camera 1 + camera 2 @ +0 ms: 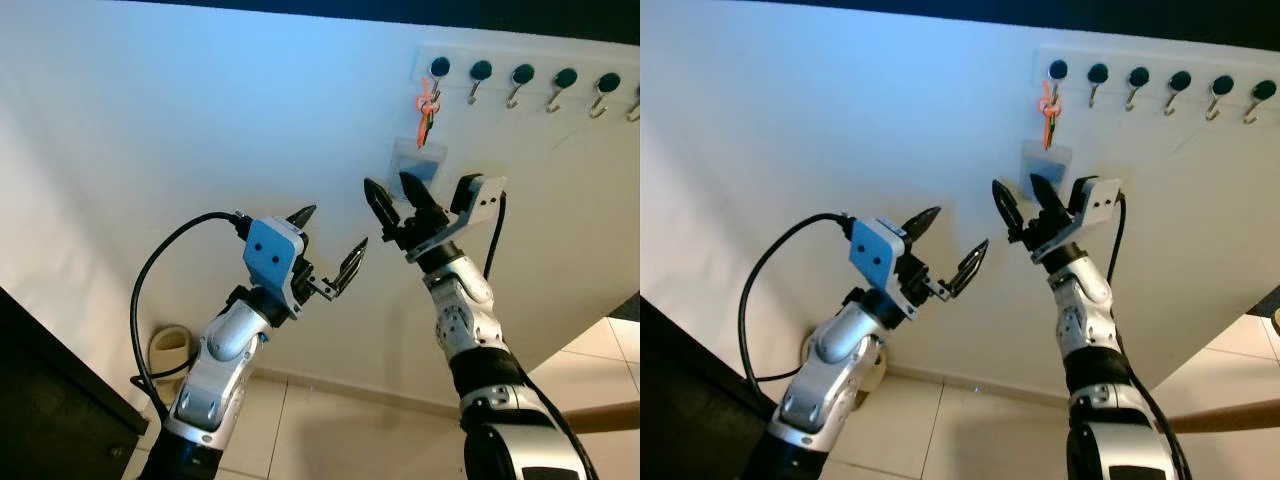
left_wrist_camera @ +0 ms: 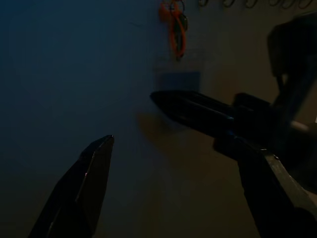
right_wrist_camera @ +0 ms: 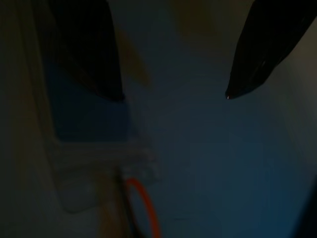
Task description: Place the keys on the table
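**Keys on wall rack, both hands raised and empty**

Item: keys (image 1: 427, 112). A small bunch on an orange loop with a clear, blue-tinted tag (image 1: 419, 160) hanging below it. Location: first hook at the robot's left end of a hook rack (image 1: 530, 82) on a white wall (image 1: 180, 130). The other hooks hold nothing.

Right hand (image 1: 400, 203): raised toward the wall, fingers spread, holding nothing, just under the tag and not touching it. The right wrist view looks between its fingers at the tag and the orange loop (image 3: 141, 206).

Left hand (image 1: 330, 245): raised beside the right, lower and further toward the robot's left, fingers spread, holding nothing.

Handling, as judged: light and loose. The bunch will likely swing and jingle when touched, and the metal may slip. The tag looks thin and flexible, a poor hold. The better hold seems to be the orange loop or the bunch itself, lifted up and off the hook's curl before drawing away.

Room: bare wall to the robot's left and below the keys gives open approach. The next hook (image 1: 477, 80) stands near on the robot's right. A dark furniture edge (image 1: 50, 400) shows at lower left, well apart. No desk can be made out.
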`<state>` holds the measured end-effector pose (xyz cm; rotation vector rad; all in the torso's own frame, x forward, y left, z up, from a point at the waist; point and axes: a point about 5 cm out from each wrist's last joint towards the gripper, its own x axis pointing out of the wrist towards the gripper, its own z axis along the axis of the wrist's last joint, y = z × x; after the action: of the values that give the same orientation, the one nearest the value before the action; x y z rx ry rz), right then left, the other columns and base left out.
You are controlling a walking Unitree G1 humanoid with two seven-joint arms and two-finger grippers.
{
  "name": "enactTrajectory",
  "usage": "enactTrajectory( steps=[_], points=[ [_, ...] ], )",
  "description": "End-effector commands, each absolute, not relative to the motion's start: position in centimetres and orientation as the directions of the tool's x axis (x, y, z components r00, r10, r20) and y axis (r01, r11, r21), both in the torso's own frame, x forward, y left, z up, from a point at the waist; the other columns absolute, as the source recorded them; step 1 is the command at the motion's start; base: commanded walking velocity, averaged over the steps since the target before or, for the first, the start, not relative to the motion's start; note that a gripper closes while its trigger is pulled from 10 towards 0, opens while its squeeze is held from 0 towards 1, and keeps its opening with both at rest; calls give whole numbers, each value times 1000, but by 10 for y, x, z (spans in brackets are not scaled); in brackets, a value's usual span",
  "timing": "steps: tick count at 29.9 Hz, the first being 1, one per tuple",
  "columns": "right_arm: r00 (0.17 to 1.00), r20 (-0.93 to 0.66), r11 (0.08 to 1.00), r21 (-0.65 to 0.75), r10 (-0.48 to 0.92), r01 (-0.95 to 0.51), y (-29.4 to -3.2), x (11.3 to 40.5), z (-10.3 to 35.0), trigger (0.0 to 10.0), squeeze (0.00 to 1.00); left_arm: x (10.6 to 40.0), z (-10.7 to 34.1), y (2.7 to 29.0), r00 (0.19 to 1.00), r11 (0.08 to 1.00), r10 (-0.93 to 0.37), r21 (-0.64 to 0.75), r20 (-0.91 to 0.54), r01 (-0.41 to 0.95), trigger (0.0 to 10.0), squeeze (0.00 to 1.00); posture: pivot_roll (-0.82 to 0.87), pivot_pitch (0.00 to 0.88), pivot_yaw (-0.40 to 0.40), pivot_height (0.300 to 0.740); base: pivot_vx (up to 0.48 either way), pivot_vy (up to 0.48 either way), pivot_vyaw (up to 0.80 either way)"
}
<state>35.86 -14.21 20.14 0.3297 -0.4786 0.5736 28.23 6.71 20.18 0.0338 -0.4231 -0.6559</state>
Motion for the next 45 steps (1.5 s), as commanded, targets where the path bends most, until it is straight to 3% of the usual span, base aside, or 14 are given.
enactTrajectory(
  steps=[1,9,15,20,21,23,24,45],
  points=[
    [702,532,763,149,474,-629,-135,353,202,10000,0,281,201,65,707,789,-605,158,368,593,10000,0,54,124,-16,740,0,0,0],
    [642,574,731,107,508,-674,-119,340,208,10000,0,282,201,65,710,792,-602,156,366,590,10000,0,53,134,-17,740,0,0,0],
    [611,640,761,62,466,-646,-119,330,220,10000,0,281,200,66,713,794,-598,153,365,588,10000,0,53,137,-18,740,0,0,0],
    [642,694,869,47,326,-493,-134,326,227,10000,0,281,200,65,713,794,-599,150,365,590,10000,0,48,139,-16,740,0,0,0],
    [693,672,911,63,263,-407,-146,330,223,10000,0,281,200,65,713,793,-599,148,365,591,10000,0,46,141,-16,740,0,0,0],
    [707,663,921,68,245,-383,-150,331,222,10000,0,281,200,65,713,793,-599,147,365,591,10000,0,46,141,-16,740,0,0,0],
    [756,613,934,78,231,-349,-155,336,214,10000,0,281,200,64,713,793,-599,146,365,591,10000,0,44,140,-16,740,0,0,0],
    [812,551,943,126,191,-308,-182,354,208,10000,0,284,198,64,724,796,-582,78,370,600,10000,0,44,137,-23,740,0,0,0]
  ],
)
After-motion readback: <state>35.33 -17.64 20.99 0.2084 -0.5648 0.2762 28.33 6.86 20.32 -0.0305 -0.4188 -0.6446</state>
